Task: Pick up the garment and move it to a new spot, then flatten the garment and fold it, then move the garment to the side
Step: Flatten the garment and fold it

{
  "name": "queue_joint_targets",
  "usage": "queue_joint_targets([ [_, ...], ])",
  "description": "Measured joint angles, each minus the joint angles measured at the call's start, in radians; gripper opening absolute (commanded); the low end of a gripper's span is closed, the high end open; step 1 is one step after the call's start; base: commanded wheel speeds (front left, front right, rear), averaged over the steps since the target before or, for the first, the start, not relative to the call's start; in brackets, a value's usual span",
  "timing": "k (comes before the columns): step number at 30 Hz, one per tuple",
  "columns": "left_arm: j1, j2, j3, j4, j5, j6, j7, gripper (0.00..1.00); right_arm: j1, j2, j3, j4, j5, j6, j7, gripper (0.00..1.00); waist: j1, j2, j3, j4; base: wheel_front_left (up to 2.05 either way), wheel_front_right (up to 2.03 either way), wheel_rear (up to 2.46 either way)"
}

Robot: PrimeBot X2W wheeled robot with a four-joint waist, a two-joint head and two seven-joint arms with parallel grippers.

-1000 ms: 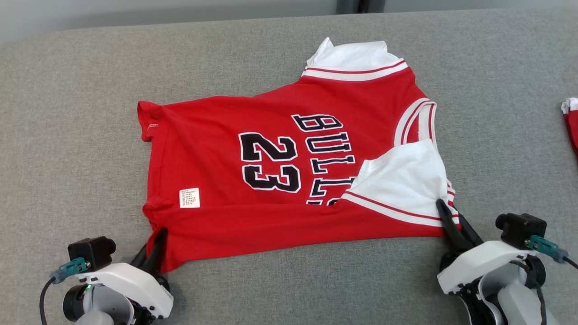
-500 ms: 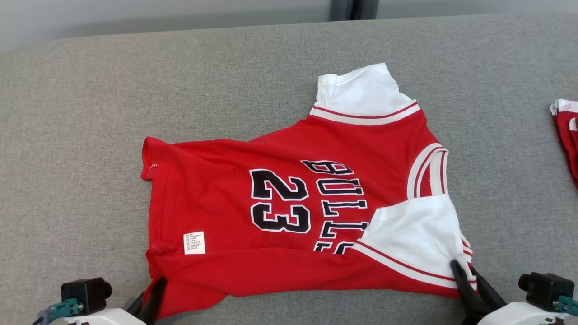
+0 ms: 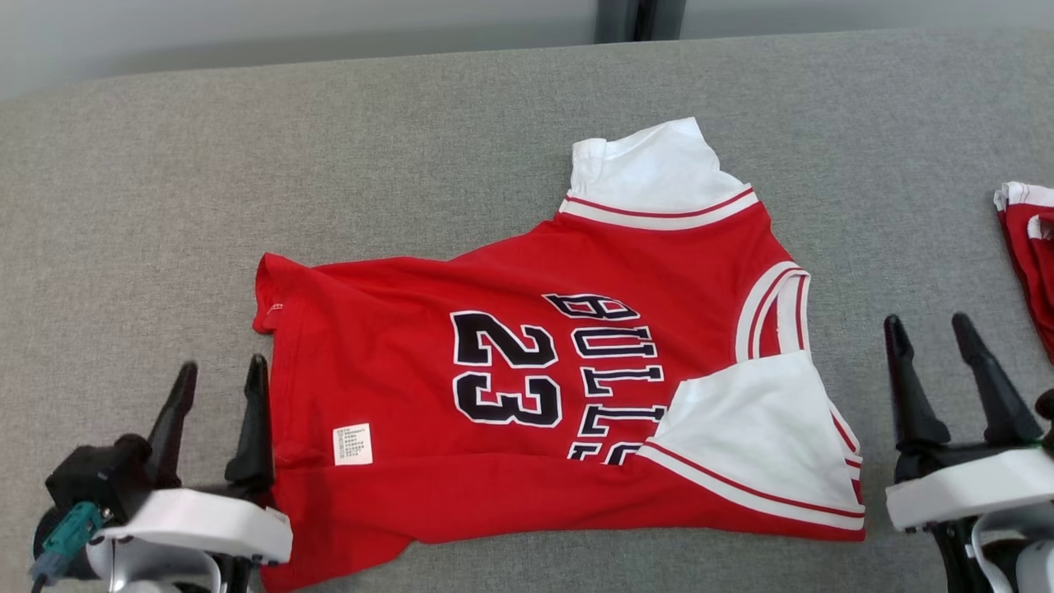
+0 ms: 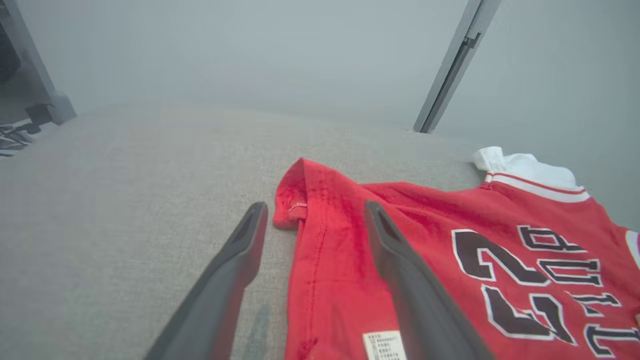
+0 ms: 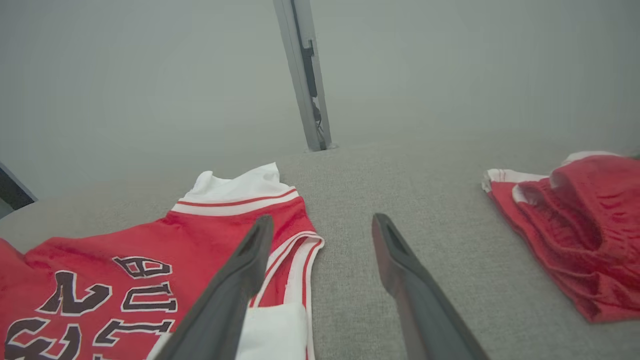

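- Left end effector (image 3: 222,368): fingers spread, holding nothing. It sits at the lower left, just beside the hem of the jersey (image 3: 387,354). In the left wrist view one finger is over bare desk (image 3: 123,247) and the other over red cloth.
- Right end effector (image 3: 928,323): fingers spread, empty, over bare desk just off the collar end.
- The jersey lies mid-desk between the two, hem to the robot's left, collar to its right.
- It is not flat. The near long edge is doubled over, the near white sleeve (image 3: 749,420) is flipped onto the lettering, and the far hem corner (image 4: 295,195) is curled.
- Judgement: the step in hand is flattening.
  - Pinch a single layer at the near hem corner and at the sleeve tip.
  - Draw both toward the robot and outward together, so the cloth tensions evenly and does not bunch.
  - Unfold the sleeve before smoothing the body.
- A second red garment (image 3: 1029,255) lies at the right edge, near the right end effector. An outward sweep risks dragging it.
- Far sleeve (image 3: 650,173) looks fairly flat.
- Beyond the desk there is a grey post (image 3: 630,16), and nothing else stands in the way.
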Motion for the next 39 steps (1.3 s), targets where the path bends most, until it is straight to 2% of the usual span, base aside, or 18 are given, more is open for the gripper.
queue_joint_targets([
  [3,-0.088,0.011,-0.008,0.046,0.06,0.012,-0.05,1.0,-0.061,-0.007,0.004,-0.02,-0.042,0.0,-0.002,1.0,0.0,0.0,-0.006,-0.007,0.0,0.0,0.0],
  [10,-0.128,0.016,-0.017,0.083,0.066,0.009,-0.051,1.0,-0.07,-0.001,0.021,-0.014,-0.038,0.0,-0.001,1.0,0.0,0.0,0.002,-0.011,0.0,0.0,0.0],
  [13,-0.191,0.027,-0.018,0.104,0.059,-0.009,-0.027,1.0,-0.075,0.001,0.026,-0.01,-0.034,0.0,-0.001,1.0,0.0,0.0,0.019,-0.011,0.0,0.0,0.0],
  [16,-0.29,0.043,-0.024,0.161,0.038,-0.04,0.036,1.0,-0.096,0.004,0.043,-0.006,-0.028,0.0,-0.001,1.0,-0.0001,0.0,0.041,-0.016,0.0,0.0,0.0],
  [20,-0.465,0.075,-0.025,0.356,-0.031,-0.102,0.191,1.0,-0.131,0.009,0.077,0.018,-0.009,0.0,-0.011,1.0,0.0,0.0,0.083,-0.05,0.0,0.0,0.0],
  [25,-0.547,0.085,-0.029,0.53,-0.105,-0.167,0.323,0.98,-0.14,0.01,0.078,0.061,0.008,0.0,-0.03,1.0,0.0,0.0,0.116,-0.084,0.0,0.0,0.0],
  [26,-0.549,0.08,-0.029,0.539,-0.115,-0.171,0.331,0.59,-0.141,0.01,0.076,0.067,0.012,0.0,-0.033,1.0,0.0,0.0,0.117,-0.083,0.0,0.0,0.0],
  [27,-0.552,0.078,-0.029,0.548,-0.124,-0.179,0.345,0.33,-0.141,0.01,0.075,0.072,0.013,0.0,-0.034,1.0,-0.0001,0.0,0.117,-0.082,0.0,0.0,0.0],
  [28,-0.554,0.077,-0.029,0.556,-0.136,-0.182,0.361,0.0,-0.142,0.01,0.072,0.074,0.013,0.0,-0.036,1.0,0.0,0.0,0.117,-0.081,0.0,0.0,0.0],
  [32,-0.562,0.083,-0.028,0.577,-0.155,-0.204,0.369,0.0,-0.184,-0.004,0.084,0.082,0.026,0.0,-0.032,1.0,0.0,0.0,0.118,-0.076,0.0,0.0,0.0],
  [33,-0.578,0.088,-0.027,0.563,-0.15,-0.21,0.338,0.0,-0.246,-0.043,0.077,0.09,0.035,0.0,-0.028,1.0,0.0,0.0,0.12,-0.074,0.0,0.0,0.0],
  [39,-0.62,0.081,-0.047,0.525,-0.132,-0.224,0.307,0.0,-0.488,-0.144,0.079,0.207,0.083,0.0,0.016,1.0,0.0,0.0,0.136,-0.049,0.0,0.0,0.0],
])
